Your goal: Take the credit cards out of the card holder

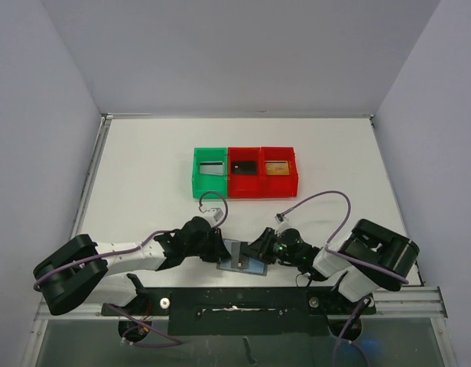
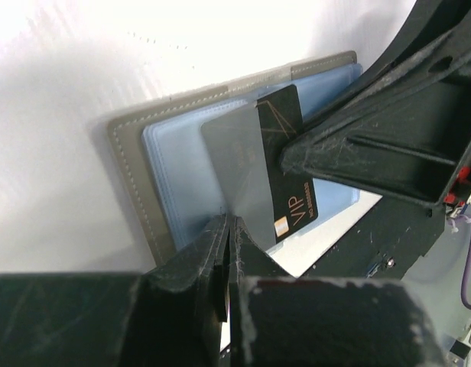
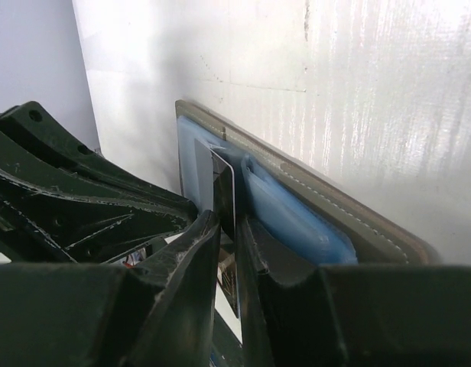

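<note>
Grey card holder lay open at the table's 6 o'clock. From its 3 o'clock the right gripper pinched the black card. The left gripper, at 9 o'clock, was nearly closed; we couldn't tell its hold.

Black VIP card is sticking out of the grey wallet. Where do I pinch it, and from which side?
Pinch the thin black VIP card at its long black edge, which lies over the bluish pockets of the flat grey folding wallet. Come from that open edge, one finger on each face; it is too thin for any other hold.
</note>
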Robot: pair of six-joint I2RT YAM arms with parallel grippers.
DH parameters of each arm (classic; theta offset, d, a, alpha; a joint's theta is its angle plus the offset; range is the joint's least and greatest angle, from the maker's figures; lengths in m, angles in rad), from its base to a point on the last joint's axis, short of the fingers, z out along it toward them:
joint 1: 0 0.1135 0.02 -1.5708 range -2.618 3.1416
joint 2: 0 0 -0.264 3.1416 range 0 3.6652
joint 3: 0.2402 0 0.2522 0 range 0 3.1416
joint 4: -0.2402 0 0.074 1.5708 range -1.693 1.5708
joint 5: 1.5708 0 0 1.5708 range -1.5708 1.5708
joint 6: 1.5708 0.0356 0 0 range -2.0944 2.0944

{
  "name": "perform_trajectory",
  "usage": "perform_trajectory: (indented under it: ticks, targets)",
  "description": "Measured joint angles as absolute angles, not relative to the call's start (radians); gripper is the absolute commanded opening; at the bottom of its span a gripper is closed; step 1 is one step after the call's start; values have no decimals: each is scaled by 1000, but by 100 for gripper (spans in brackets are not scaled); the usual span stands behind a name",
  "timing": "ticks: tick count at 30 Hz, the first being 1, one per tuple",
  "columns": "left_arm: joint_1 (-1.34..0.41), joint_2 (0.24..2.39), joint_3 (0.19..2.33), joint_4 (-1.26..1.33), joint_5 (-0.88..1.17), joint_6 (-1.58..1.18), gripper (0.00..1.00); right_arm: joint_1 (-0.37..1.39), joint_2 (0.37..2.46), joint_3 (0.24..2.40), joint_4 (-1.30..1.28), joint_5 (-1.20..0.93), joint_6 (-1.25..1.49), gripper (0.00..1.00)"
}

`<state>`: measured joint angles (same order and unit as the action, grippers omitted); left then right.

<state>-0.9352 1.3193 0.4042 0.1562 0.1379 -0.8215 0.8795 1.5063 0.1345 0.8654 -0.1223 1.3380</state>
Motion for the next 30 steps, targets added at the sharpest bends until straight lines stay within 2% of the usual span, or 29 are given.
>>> perform_trajectory:
  ticks: [7, 16, 20, 24, 30]
  targets:
    - [-935, 1284, 342, 225, 130, -860, 0, 892, 1592, 155, 953, -141, 1342, 14]
    - [-931, 1340, 336, 308, 183, -881, 0, 887, 1825, 95, 1342, -141, 1441, 15]
    - [-931, 1349, 341, 312, 193, -880, 0, 885, 1880, 87, 1430, -146, 1457, 15]
    - [-931, 1350, 344, 310, 193, -880, 0, 886, 1854, 94, 1387, -148, 1451, 18]
    - [-931, 1354, 347, 309, 193, -883, 0, 895, 1678, 156, 1084, -142, 1375, 22]
